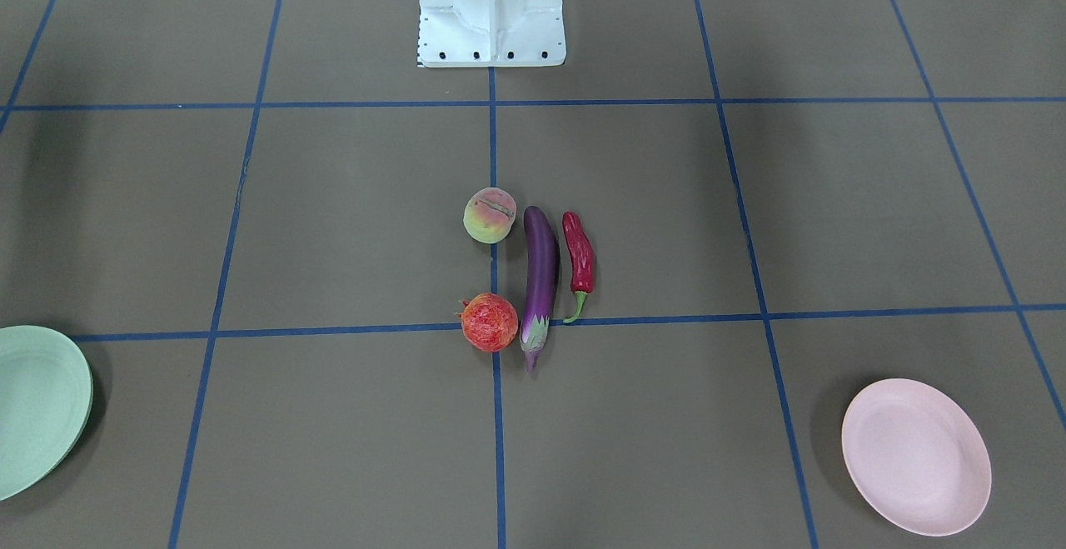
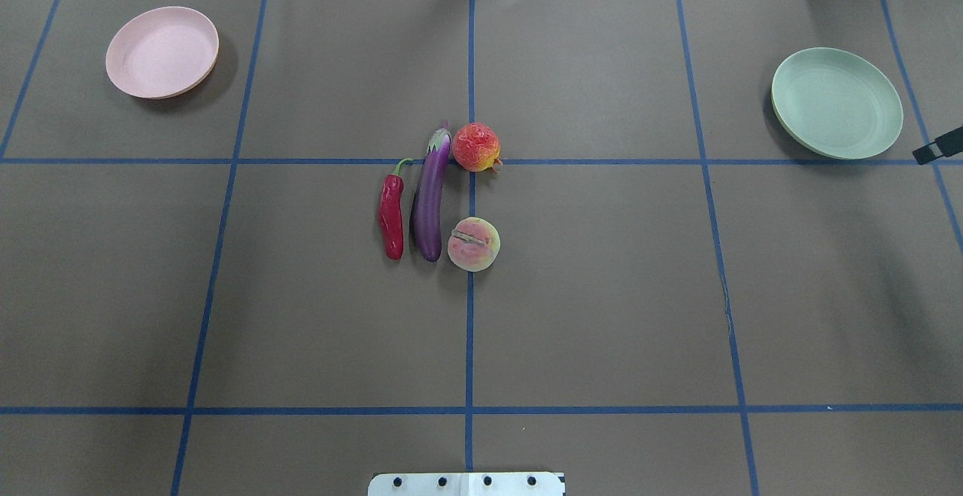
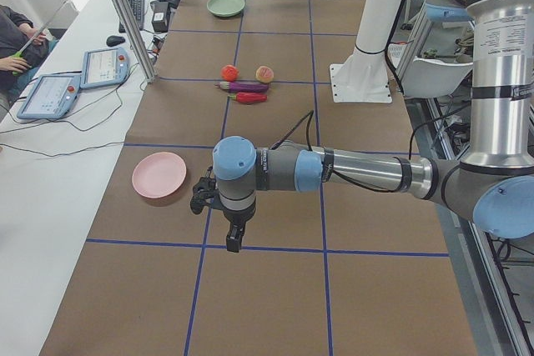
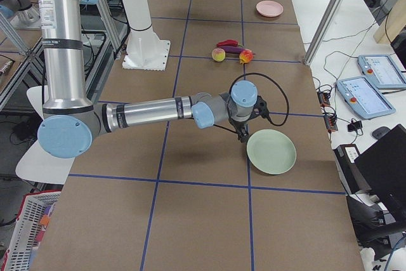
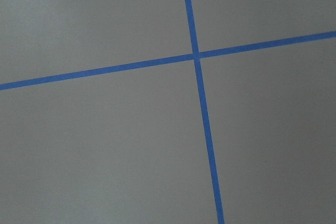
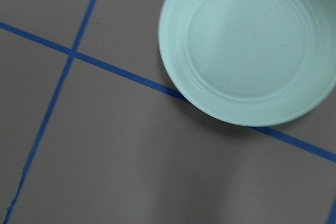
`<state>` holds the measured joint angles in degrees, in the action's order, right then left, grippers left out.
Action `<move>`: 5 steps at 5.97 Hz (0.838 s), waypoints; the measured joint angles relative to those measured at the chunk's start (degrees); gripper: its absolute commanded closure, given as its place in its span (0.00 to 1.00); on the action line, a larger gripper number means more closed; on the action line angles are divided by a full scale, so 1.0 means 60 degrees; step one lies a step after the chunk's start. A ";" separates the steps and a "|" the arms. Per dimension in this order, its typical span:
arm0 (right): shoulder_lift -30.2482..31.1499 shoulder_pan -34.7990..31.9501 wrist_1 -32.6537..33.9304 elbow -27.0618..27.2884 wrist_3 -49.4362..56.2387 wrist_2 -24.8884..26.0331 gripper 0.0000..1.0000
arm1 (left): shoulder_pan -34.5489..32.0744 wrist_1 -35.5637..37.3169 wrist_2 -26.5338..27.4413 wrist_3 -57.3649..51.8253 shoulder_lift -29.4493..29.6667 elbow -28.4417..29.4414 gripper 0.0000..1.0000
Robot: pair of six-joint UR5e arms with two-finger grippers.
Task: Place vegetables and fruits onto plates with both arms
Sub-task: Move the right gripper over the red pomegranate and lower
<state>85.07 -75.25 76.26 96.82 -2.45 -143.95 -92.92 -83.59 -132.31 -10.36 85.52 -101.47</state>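
The purple eggplant [image 2: 430, 199] lies at the table's middle, with the red chili [image 2: 390, 214] beside it. The pomegranate-like fruit [image 2: 476, 147] and the peach [image 2: 474, 244] sit on its other side. The pink plate [image 2: 162, 52] is at the far left and holds nothing. The mint green plate [image 2: 836, 102] is at the far right and also holds nothing. My left gripper [image 3: 229, 238] hangs above the table near the pink plate [image 3: 159, 174]. My right gripper [image 4: 243, 136] hovers by the green plate [image 4: 271, 151]. I cannot tell whether either is open or shut.
The white pedestal base [image 1: 491, 7] stands at the robot's edge of the table. Blue tape lines grid the brown surface. Two tablets [image 3: 50, 93] and cables lie on the side bench, with an operator [image 3: 12, 39] beside them.
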 measured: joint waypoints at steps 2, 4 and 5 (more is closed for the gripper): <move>-0.1601 0.1197 -0.0012 -0.0044 -0.1192 0.0688 0.00 | 0.0032 0.0000 -0.0039 0.0006 0.0000 -0.0002 0.00; -0.3151 0.3126 0.0042 -0.0185 -0.3641 0.2738 0.00 | 0.0051 0.0000 -0.0137 0.0000 0.0006 -0.0009 0.00; -0.4077 0.4054 0.0082 -0.0635 -0.4787 0.3742 0.00 | 0.0064 0.0000 -0.0151 -0.0001 0.0003 -0.0004 0.00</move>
<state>60.61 -50.93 76.75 93.01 -31.17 -121.49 -92.54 -83.58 -133.21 -10.37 85.54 -101.50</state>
